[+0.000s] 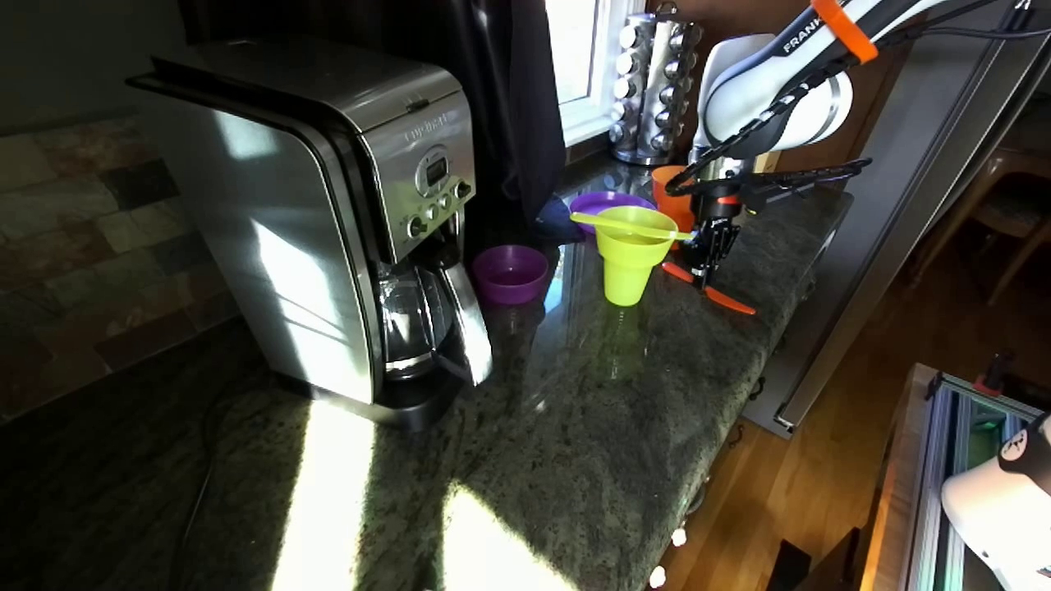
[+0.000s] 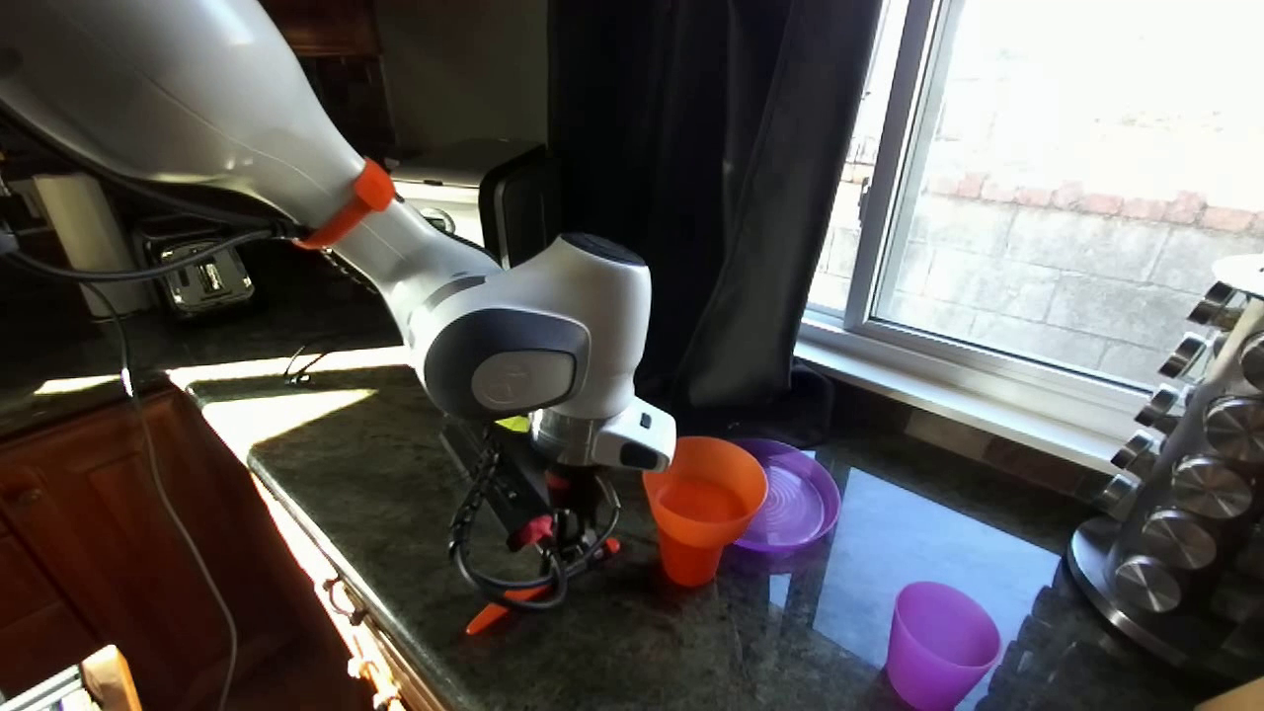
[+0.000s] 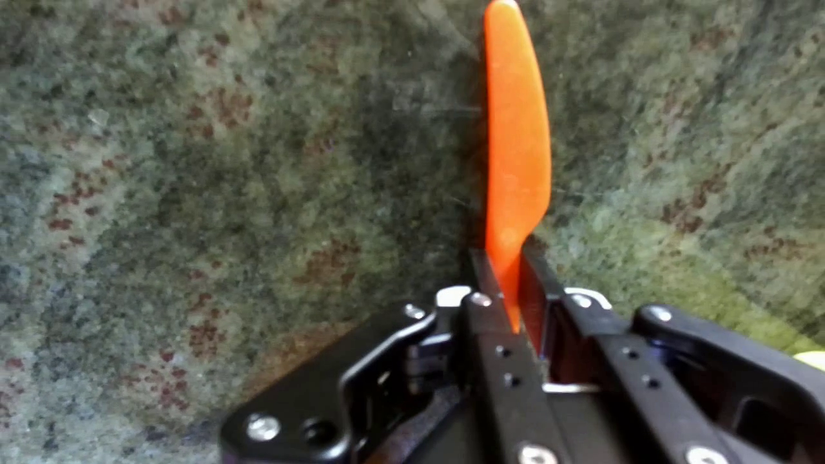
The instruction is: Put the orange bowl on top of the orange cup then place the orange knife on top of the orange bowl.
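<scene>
The orange knife (image 1: pixel 729 301) lies at the dark stone counter surface; whether it touches cannot be told. My gripper (image 1: pixel 704 281) points down over its middle. In the wrist view the gripper (image 3: pixel 505 258) is shut on the orange knife (image 3: pixel 519 129) at its narrow neck, with the blade pointing away from the jaws. The knife also shows in an exterior view (image 2: pixel 491 616), its middle hidden by the gripper and cables. The orange bowl (image 2: pixel 706 484) sits on top of the orange cup (image 2: pixel 689 565), beside the gripper. In an exterior view, the yellow-green cup and the arm partly hide them.
A yellow-green cup (image 1: pixel 626 275) with a yellow-green knife (image 1: pixel 631 226) across its top stands close to the gripper. A purple plate (image 2: pixel 790 506), purple bowl (image 1: pixel 511 275) and purple cup (image 2: pixel 938 647) stand around. A coffee maker (image 1: pixel 328 230) and spice rack (image 1: pixel 653 90) stand on the counter.
</scene>
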`<state>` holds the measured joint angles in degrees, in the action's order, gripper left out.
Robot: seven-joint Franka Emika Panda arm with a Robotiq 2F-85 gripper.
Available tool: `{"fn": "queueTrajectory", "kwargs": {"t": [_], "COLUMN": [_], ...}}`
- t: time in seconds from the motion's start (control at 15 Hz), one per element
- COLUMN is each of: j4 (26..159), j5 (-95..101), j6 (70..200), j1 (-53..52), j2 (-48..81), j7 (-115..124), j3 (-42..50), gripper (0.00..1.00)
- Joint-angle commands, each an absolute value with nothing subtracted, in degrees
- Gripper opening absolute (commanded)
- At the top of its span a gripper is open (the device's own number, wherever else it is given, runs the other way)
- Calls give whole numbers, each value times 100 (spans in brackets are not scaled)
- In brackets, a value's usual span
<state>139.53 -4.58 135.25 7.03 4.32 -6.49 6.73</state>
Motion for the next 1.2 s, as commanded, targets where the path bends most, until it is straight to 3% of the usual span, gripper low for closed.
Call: {"fn": "queueTrajectory", "kwargs": {"t": [0.0,0.47,1.13], "j4": [14162,14335,14247], "j5": [18,578,679], "j6": [13037,12225,12117], "j1": [697,754,785], "j2": [34,-793,-1955], "j7": [-375,-511,-916], "j3": [710,735,843], "gripper": [4,4,4]}}
